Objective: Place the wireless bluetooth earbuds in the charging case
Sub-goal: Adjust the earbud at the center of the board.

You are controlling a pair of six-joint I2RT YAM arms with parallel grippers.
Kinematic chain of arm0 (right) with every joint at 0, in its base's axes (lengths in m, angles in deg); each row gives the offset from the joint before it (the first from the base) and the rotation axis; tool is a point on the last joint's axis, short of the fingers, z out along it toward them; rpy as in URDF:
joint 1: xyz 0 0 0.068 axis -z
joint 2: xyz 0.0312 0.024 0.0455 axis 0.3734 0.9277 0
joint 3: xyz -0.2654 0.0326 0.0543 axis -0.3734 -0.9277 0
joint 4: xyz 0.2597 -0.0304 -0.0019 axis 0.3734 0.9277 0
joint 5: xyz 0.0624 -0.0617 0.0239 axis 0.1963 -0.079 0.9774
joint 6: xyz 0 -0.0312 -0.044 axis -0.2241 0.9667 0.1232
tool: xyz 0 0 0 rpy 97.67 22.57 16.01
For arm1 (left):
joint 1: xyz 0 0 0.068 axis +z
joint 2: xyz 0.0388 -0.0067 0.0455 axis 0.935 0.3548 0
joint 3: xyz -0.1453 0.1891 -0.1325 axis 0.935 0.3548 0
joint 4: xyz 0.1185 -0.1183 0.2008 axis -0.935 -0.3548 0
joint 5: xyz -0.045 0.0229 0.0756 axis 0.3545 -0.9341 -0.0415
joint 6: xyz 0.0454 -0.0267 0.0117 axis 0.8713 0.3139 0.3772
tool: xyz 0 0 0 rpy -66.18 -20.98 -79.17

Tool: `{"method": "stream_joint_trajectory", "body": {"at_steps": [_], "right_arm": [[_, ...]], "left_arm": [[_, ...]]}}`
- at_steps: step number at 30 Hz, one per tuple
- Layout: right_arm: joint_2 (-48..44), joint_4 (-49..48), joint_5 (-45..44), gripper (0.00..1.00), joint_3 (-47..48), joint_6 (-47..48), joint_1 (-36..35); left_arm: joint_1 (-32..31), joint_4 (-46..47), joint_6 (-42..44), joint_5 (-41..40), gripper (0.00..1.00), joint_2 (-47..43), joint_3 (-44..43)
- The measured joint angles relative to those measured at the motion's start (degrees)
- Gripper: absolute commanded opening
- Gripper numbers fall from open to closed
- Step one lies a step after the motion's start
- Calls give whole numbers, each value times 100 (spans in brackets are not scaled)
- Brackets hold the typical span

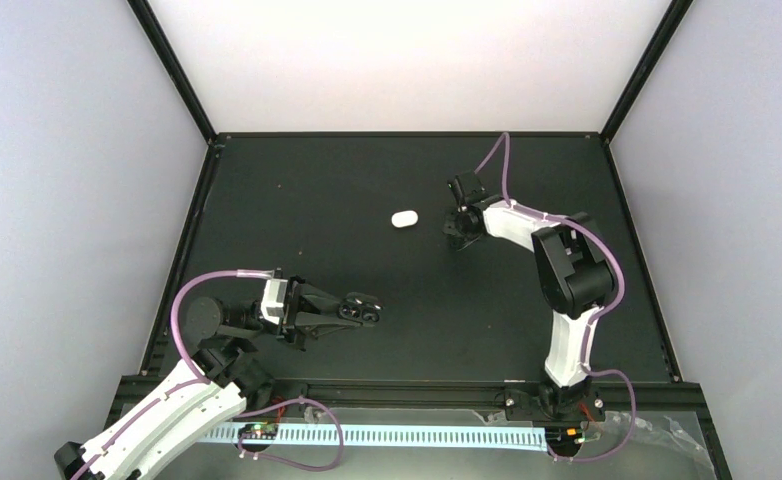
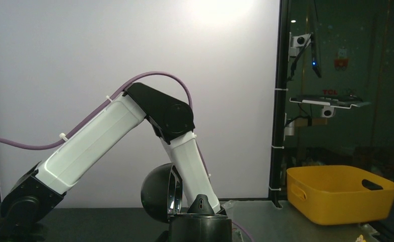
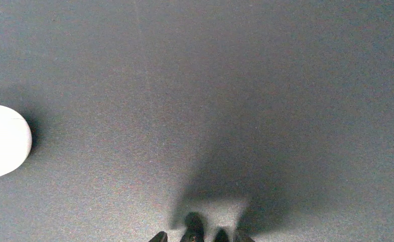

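Top camera looks down on the table (image 1: 317,200); right wrist close above it; left wrist sideways.

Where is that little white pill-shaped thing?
From above, the white case lies near the middle of the table, just left of the right arm's tool, not touching.

Bench (image 1: 387,170) noted plain matte black. Charging case (image 1: 404,219), centre frame, recorded white. Arms (image 1: 517,225) shelled white, jointed black; cables (image 2: 157,74) purple. Bin (image 2: 341,194), lower right, yellow.
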Motion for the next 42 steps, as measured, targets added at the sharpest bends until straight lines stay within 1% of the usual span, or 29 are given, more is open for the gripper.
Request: {"method": "stream_joint_trajectory", "body": {"at_steps": [9, 17, 22, 27, 30, 35, 40, 42], "right_arm": [[87, 175, -249, 24, 129, 280, -79], [52, 125, -282, 21, 85, 459, -94], [-223, 240, -319, 21, -55, 765, -184], [-632, 297, -223, 21, -57, 1580, -616], [-911, 262, -201, 22, -107, 2310, -1049], [-1558, 125, -184, 23, -612, 3412, -1615], [-2061, 66, -315, 24, -1235, 4347, -1816], [-2140, 24, -348, 25, -1429, 4507, -1873]], "left_arm": [[0, -83, 44, 0, 2, 0, 0], [0, -109, 50, -2, 2, 0, 0], [0, -109, 50, -2, 2, -2, 0], [0, -103, 48, 0, 2, -2, 0], [0, -101, 46, 2, 2, -2, 0], [0, -96, 42, 28, 2, -2, -2], [0, -46, -55, 109, 2, -33, -2], [-2, -33, -76, 136, 2, -85, -2]]}}
